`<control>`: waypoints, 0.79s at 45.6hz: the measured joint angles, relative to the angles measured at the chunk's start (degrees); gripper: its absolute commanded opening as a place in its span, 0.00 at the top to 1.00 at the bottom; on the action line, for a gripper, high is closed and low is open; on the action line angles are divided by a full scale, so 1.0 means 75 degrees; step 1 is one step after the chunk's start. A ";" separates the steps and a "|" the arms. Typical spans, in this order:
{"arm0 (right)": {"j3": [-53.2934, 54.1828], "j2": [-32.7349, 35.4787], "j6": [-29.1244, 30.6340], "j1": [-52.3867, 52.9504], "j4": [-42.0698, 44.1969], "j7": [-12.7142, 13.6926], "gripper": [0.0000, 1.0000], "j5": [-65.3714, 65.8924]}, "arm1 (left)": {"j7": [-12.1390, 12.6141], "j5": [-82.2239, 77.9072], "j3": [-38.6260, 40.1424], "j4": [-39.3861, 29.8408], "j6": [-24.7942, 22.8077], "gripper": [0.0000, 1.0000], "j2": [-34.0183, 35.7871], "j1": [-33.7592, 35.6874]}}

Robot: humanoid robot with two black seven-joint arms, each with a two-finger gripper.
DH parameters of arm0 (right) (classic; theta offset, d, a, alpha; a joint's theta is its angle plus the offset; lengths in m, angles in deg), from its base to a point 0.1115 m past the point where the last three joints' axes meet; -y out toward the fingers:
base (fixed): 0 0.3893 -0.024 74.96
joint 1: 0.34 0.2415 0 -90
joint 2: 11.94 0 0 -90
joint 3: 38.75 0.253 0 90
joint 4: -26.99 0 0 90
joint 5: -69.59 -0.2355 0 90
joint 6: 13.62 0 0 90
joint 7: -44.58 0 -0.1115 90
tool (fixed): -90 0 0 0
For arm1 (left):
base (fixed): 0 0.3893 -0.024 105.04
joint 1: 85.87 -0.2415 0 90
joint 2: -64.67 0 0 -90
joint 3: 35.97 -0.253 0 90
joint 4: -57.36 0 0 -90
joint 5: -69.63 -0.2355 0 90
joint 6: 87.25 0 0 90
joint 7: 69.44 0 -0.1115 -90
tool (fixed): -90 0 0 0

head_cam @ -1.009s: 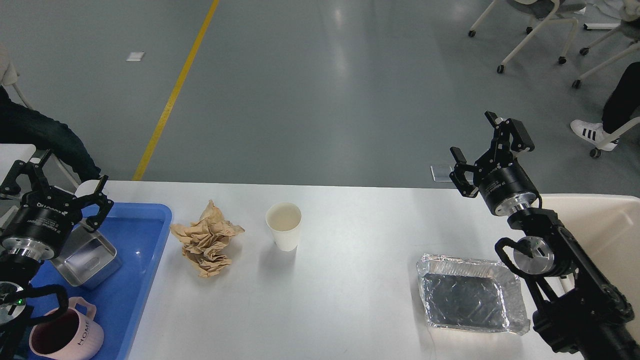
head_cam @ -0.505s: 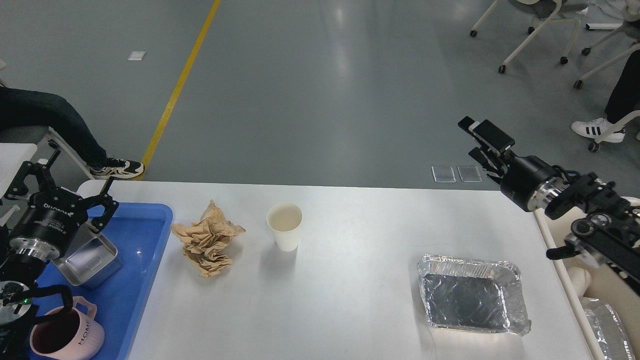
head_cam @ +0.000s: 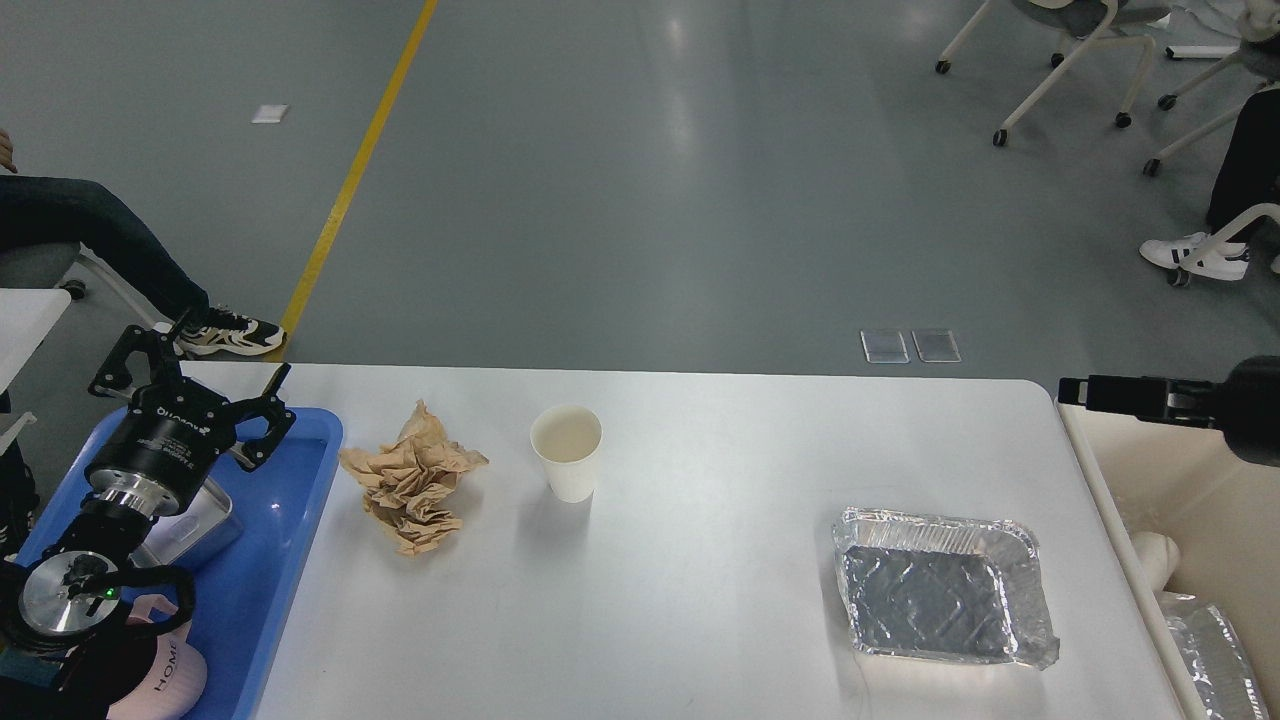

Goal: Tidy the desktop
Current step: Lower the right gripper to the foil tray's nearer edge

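Note:
The white desktop [head_cam: 720,470] holds a crumpled brown paper [head_cam: 412,478], a white paper cup [head_cam: 567,452] standing upright, and an empty foil tray [head_cam: 940,585] at the front right. My left gripper [head_cam: 195,378] is open and empty, above the far end of the blue tray [head_cam: 275,560]. My right gripper [head_cam: 1078,392] reaches in from the right edge over the cream bin [head_cam: 1200,470], seen side-on with its fingers pointing left; I cannot tell them apart.
The blue tray holds a steel container [head_cam: 200,515] and a pink mug [head_cam: 150,685], both partly hidden by my left arm. The bin holds a foil piece [head_cam: 1215,640] and a white item [head_cam: 1155,548]. People's legs and chairs stand on the floor beyond.
My right arm has swung right, off the desktop to above the cream bin. My left gripper has shifted right and a little farther over the blue tray.

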 measured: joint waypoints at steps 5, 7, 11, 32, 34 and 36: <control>0.0007 0.0537 0.0377 0.0208 -0.0244 0.0002 0.00 0.0061 | 0.0003 -0.0010 -0.0013 0.0000 0.0000 0.03 0.0008 0.0007; 0.0017 0.0762 0.0510 0.0306 -0.0405 0.0001 0.00 0.0157 | 0.0003 -0.0012 -0.0014 0.0000 0.0000 0.03 0.0010 0.0007; 0.0023 0.1165 0.0640 0.0400 -0.0763 -0.0001 0.00 0.0736 | 0.0007 -0.0013 -0.0015 0.0000 0.0000 0.03 0.0013 0.0006; -0.0526 0.1856 0.0618 -0.0068 -0.0866 -0.0060 0.01 0.2298 | -0.0002 -0.0024 -0.0160 0.0000 0.0223 0.03 0.0022 0.0005; -0.0619 0.1725 0.0609 -0.0156 -0.0774 -0.0061 0.01 0.2304 | -0.0025 -0.0025 -0.0172 0.0000 0.0255 0.03 0.0031 0.0007; -0.0717 0.1507 0.0572 -0.0261 -0.0660 -0.0064 0.00 0.2306 | -0.0041 -0.0025 -0.0176 0.0000 0.0270 0.03 0.0049 0.0008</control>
